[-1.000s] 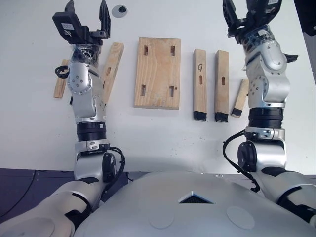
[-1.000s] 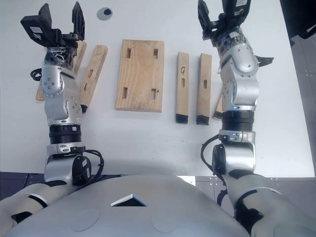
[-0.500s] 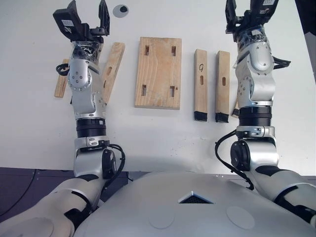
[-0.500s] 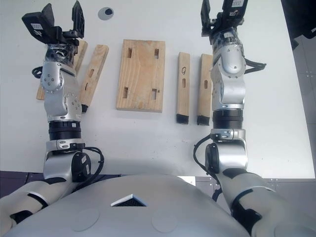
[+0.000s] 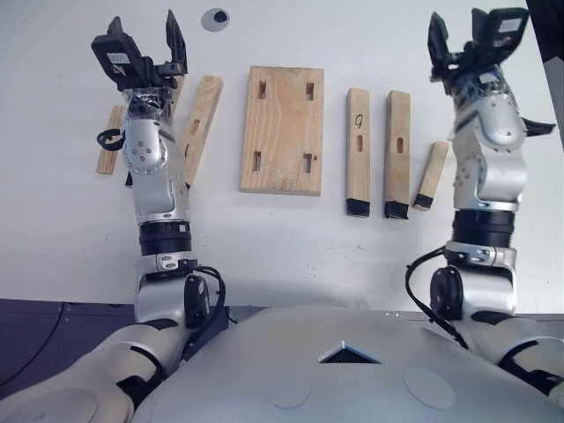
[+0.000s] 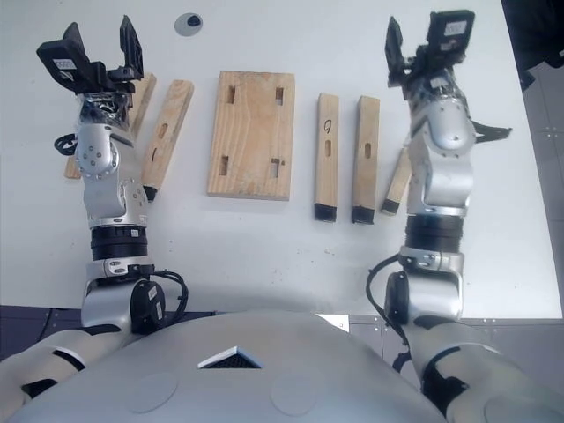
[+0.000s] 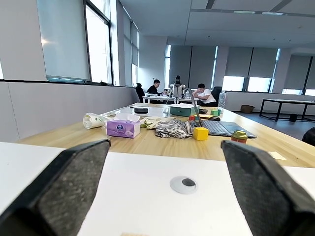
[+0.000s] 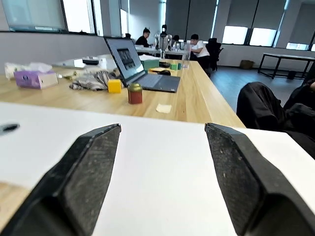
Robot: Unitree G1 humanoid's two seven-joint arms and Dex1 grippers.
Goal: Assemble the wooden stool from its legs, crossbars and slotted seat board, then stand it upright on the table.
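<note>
White table | left claw raised, agape | right claw — same

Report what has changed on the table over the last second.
The right gripper swung toward the robot's left, then back out to its right, uncovering the short crossbar its arm had hidden. The left gripper drifted slightly left. Both stayed open and empty. The seat board and the legs did not move.
</note>
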